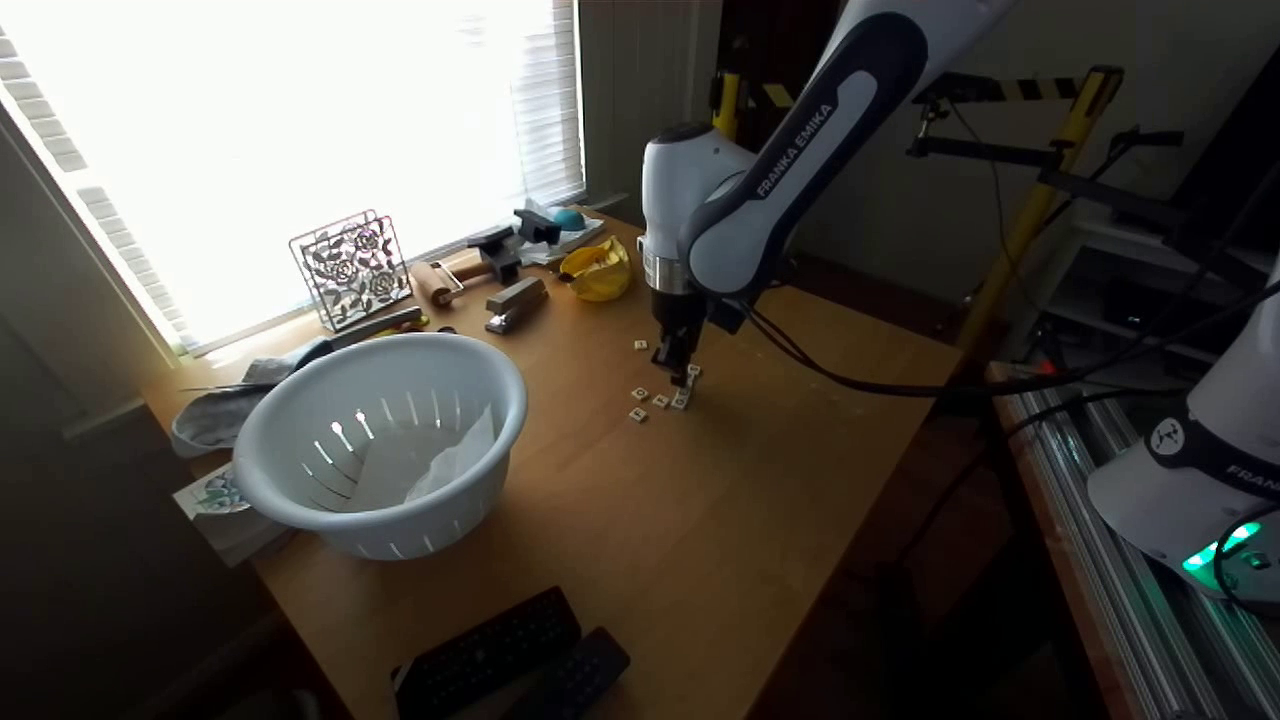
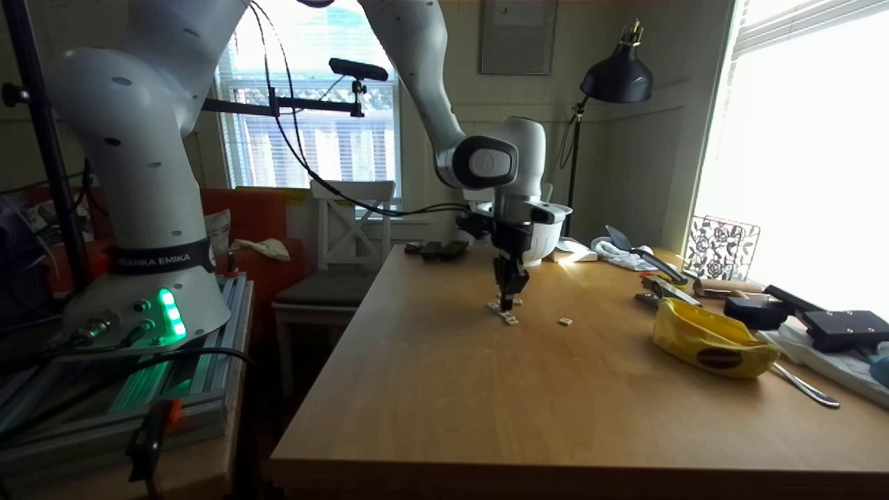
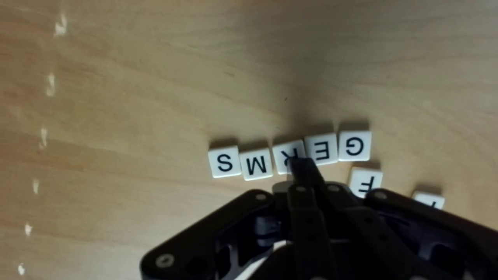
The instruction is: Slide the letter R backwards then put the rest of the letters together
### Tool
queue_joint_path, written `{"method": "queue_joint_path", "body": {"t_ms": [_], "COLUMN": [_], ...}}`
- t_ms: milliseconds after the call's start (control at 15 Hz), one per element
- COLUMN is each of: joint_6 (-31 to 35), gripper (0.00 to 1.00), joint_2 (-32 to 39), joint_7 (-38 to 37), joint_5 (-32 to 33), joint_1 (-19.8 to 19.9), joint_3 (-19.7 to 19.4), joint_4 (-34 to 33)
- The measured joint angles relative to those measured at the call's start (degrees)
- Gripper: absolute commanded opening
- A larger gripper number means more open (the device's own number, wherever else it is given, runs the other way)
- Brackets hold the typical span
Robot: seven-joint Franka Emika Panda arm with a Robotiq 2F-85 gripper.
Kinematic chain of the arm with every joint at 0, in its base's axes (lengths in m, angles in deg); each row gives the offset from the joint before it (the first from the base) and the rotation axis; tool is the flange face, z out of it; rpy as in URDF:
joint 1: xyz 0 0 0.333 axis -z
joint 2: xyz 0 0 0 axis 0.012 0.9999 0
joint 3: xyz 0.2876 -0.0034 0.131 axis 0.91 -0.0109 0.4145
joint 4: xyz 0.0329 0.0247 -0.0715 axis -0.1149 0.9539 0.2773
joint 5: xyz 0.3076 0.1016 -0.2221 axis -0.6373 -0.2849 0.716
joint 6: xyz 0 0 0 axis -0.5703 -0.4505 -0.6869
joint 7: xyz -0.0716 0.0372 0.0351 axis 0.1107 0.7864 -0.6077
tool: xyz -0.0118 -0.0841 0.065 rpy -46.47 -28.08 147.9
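In wrist view alone, legible R (image 3: 285,154)

Seven letter tiles (image 3: 256,171) in my wrist view, two fingers (image 3: 305,171) of mine, one worktop (image 2: 555,403).
From the wrist I count five tiles in a row, one each of S (image 3: 225,161), M (image 3: 256,164), R (image 3: 286,154), E (image 3: 321,148) and G (image 3: 355,146), plus two outside it: one F (image 3: 365,181) and one partly hidden tile (image 3: 428,198) (its letter I can't read for certain). In an exterior view I make out four loose tiles (image 1: 640,394) outside the row; the row's own are too small there to tally. On the worktop I also count one white colander (image 1: 440,520), one stapler (image 1: 517,303), one yellow pouch (image 2: 708,344), one flower-patterned rack (image 1: 352,270) and at least two dark remotes (image 1: 495,650). One black lamp (image 2: 618,75) stands in an exterior view.
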State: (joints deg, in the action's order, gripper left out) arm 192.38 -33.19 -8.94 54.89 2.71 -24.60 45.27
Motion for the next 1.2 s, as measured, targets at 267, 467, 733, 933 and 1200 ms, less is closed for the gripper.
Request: {"method": "queue_joint_path", "body": {"t_ms": [267,467,733,933,1200], "joint_6": [-0.75,-1.2,-1.81,-2.1,-2.59], "gripper": [0.0,0.0,0.0,0.0,0.0], "joint_2": [0.0,0.0,-0.02,-0.05,-0.1], "joint_7": [0.0,0.0,0.0,0.0,0.0], "joint_5": [0.0,0.0,0.0,0.0,0.0], "joint_1": [0.27,0.53,0.84,0.9,0.9], "joint_3": [-0.15,-0.21,-0.27,-0.29,-0.29], "joint_4": [0.0,0.0,0.0,0.0,0.0]}}
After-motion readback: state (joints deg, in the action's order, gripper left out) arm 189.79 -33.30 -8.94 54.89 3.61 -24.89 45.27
